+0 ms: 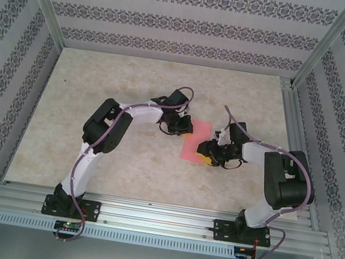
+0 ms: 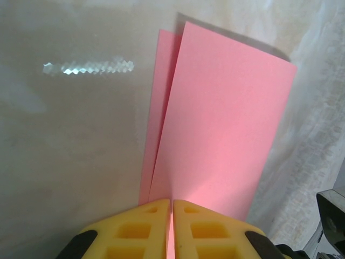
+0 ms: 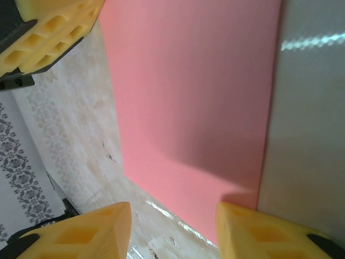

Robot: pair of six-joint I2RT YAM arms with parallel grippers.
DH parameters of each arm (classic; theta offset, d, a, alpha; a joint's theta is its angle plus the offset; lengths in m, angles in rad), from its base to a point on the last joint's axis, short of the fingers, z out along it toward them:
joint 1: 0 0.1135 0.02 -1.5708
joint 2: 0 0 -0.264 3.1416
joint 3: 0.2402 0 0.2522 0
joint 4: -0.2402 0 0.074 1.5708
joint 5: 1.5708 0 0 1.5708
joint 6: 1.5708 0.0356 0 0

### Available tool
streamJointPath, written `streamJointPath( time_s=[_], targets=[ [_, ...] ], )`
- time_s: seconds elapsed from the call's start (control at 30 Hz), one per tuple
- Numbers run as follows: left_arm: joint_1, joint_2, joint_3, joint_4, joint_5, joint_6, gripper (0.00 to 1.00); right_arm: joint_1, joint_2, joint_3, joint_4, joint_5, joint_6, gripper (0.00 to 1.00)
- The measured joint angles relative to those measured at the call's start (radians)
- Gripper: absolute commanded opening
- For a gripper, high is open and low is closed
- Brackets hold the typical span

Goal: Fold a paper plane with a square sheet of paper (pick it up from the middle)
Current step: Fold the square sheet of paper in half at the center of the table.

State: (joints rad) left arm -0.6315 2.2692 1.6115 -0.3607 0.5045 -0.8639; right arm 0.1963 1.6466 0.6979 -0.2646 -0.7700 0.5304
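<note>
Pink, smooth paper sheet point(image 2: 221, 135), folded double, sits pinched in the left end effector point(image 2: 171, 204); right end effector point(image 3: 171, 211) stands half-open

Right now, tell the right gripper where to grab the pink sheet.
Probably the pink sheet's free end, opposite the left gripper's pinch. Bring the right gripper in low from its own side: that thin edge faces its open jaws.

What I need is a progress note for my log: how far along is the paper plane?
Done: the sheet is doubled over once, with two layers showing and their edges not matched. In hand: the left fingers are shut on one end of it, and the right fingers stand open at the other end. Left: no pointed nose or wings yet.
</note>
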Motion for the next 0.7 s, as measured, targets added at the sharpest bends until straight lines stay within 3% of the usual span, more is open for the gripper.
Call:
streamJointPath(
  time_s=[0.27, 0.57, 0.7],
  targets=[
    [0.0, 0.0, 0.0, 0.0, 0.0, 0.0, 0.13, 0.024, -0.08, -0.014, -0.027, 0.0, 0.013, 0.46],
    [0.0, 0.0, 0.0, 0.0, 0.0, 0.0, 0.14, 0.039, -0.037, -0.023, -0.039, 0.024, 0.013, 0.46],
    [0.0, 0.0, 0.002, 0.0, 0.005, 0.0, 0.18, 0.039, -0.069, -0.01, -0.093, 0.059, 0.001, 0.49]
  ],
)
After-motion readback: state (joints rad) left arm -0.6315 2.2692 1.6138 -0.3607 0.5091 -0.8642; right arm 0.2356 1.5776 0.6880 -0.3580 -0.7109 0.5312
